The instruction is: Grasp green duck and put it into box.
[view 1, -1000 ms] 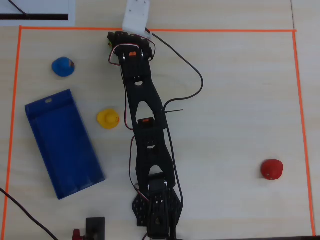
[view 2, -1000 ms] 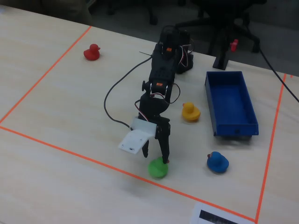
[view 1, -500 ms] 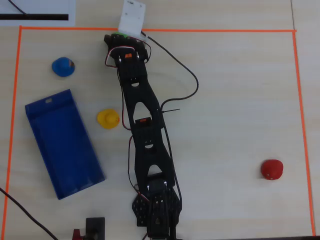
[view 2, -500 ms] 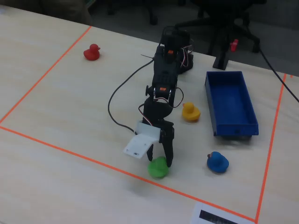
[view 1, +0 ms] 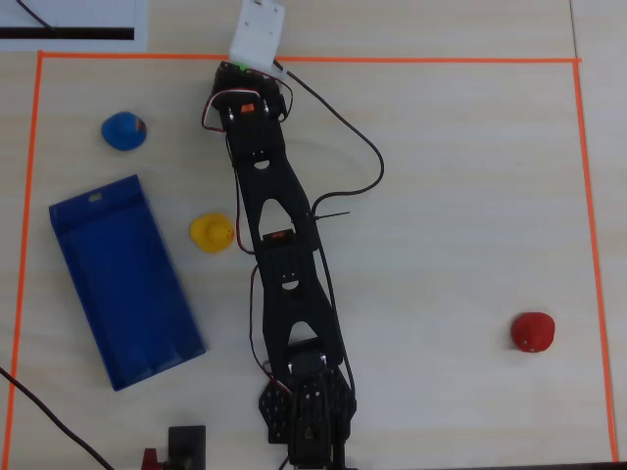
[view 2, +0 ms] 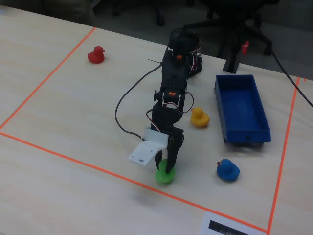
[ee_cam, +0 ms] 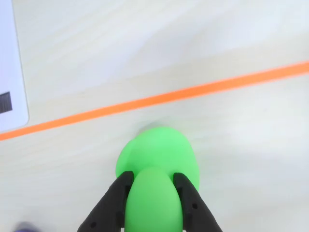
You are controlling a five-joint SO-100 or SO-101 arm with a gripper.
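The end effector (ee_cam: 153, 191) is closed on the green duck (ee_cam: 158, 164): in the wrist view its two black fingers (ee_cam: 117, 198) press the duck's head from both sides, while the body of the duck sits on the tabletop (ee_cam: 231, 145). The duck is close to the orange tape line (ee_cam: 159, 99), just inside it, near one long edge of the marked field. In the fixed view the end effector (view 2: 167, 169) points down onto the green duck (view 2: 164, 176), and a white plate (view 2: 143, 152) is fixed at the side of the wrist. In the overhead view only a small green part of the duck (view 1: 233, 68) shows under the arm (view 1: 279, 255), at the top tape line.

The box (view 2: 254, 131), a blue shallow tray, lies well apart from the green duck, toward the right in the fixed view. A yellow duck (view 2: 199, 116) is between the arm and the box. A blue duck (view 2: 228, 170) is near the short end of the box. A red duck (view 2: 96, 55) is far away, near the opposite tape line.
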